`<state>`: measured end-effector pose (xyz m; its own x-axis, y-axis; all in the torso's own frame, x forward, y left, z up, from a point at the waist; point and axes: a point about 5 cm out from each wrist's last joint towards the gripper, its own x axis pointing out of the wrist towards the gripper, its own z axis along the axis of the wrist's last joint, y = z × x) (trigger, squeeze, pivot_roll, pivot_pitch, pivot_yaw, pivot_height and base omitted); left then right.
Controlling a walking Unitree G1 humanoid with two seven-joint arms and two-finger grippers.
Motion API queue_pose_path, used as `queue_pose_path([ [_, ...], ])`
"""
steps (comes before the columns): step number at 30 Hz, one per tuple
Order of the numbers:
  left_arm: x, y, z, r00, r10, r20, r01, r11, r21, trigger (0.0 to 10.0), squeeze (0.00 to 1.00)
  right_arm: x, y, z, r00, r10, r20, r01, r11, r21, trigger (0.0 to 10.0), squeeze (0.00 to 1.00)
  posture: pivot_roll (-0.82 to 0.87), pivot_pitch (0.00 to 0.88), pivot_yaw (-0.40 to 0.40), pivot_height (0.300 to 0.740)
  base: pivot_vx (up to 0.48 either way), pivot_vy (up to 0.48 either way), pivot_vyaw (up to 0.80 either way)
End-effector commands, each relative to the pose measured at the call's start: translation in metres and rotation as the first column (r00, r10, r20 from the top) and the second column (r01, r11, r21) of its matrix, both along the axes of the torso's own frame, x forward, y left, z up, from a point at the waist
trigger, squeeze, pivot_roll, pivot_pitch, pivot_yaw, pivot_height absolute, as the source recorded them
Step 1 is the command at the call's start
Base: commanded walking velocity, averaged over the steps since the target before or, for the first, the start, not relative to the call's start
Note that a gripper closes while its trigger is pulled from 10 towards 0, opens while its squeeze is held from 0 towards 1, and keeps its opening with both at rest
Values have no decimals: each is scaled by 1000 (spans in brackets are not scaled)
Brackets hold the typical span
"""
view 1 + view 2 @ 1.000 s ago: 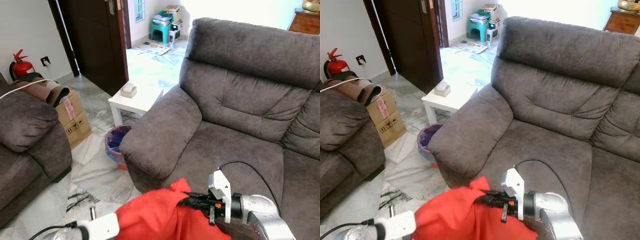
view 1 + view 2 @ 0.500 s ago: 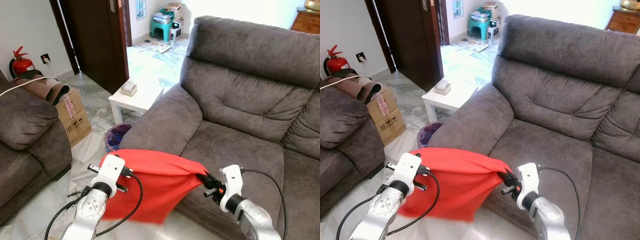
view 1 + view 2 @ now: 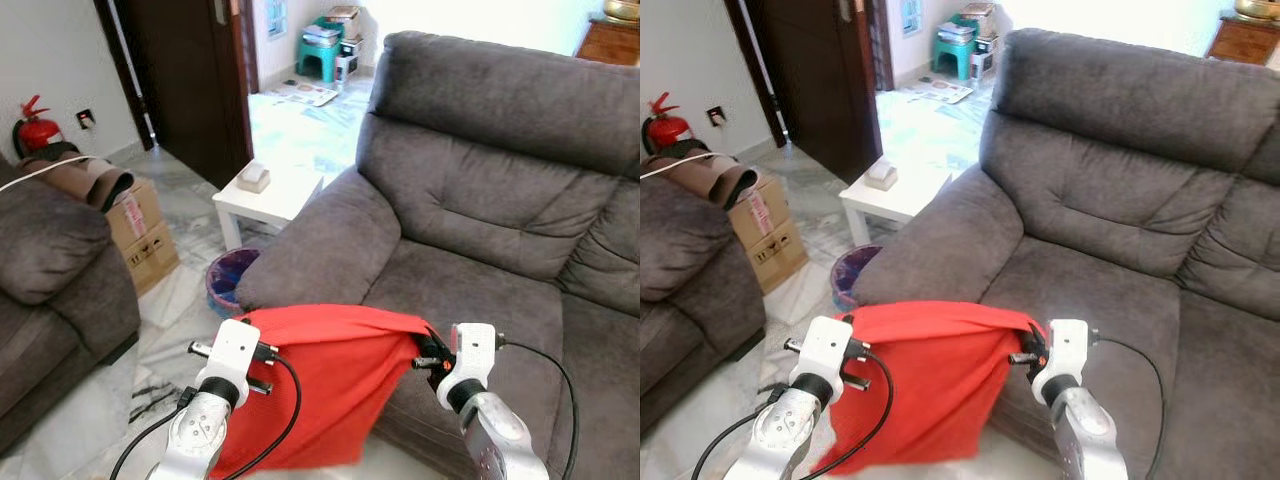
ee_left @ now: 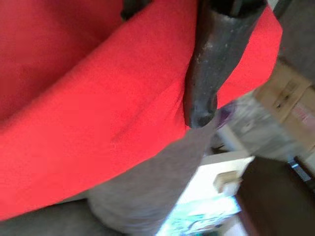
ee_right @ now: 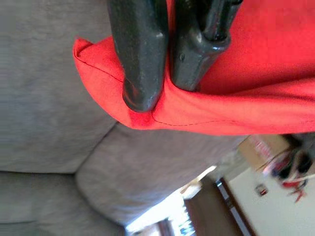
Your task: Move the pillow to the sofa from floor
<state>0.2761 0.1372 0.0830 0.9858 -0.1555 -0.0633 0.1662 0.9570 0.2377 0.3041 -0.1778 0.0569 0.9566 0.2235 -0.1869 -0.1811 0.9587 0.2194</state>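
Open sofa seat (image 3: 480,290) beyond armrest (image 3: 320,250)

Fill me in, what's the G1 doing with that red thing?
It is carrying a red pillow toward the grey sofa. The left pincer and the right pincer each grip a top corner, so the pillow hangs stretched between them, off the floor, in front of the sofa's seat edge. It is not on the sofa yet. The right wrist view shows those fingers shut on the corner.
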Motion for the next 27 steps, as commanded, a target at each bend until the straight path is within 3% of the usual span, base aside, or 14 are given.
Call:
queue_pose_path([
  [1,4,8,27,988,14,155,-14,1000,-2,10000,0,-1,-19,7,994,-101,43,101,995,0,10000,0,40,84,-30,740,0,0,-800],
  [5,5,8,24,990,25,136,-25,1000,3,10000,0,-3,-18,5,993,-108,37,108,994,6,10000,0,42,79,-27,740,0,-447,-800],
  [7,4,9,22,992,31,125,-32,999,0,10000,0,-5,-19,0,995,-101,12,101,994,-34,10000,0,39,75,-25,740,0,-472,-800],
  [22,7,13,24,991,41,128,-38,999,-26,10000,0,-4,-22,-1,993,-118,2,118,992,-47,10000,0,46,95,-30,740,0,0,-800],
  [27,7,16,25,990,66,128,-60,997,-52,10000,0,-2,-16,0,996,-91,15,92,993,-74,10000,0,46,108,-31,740,0,0,-800],
])
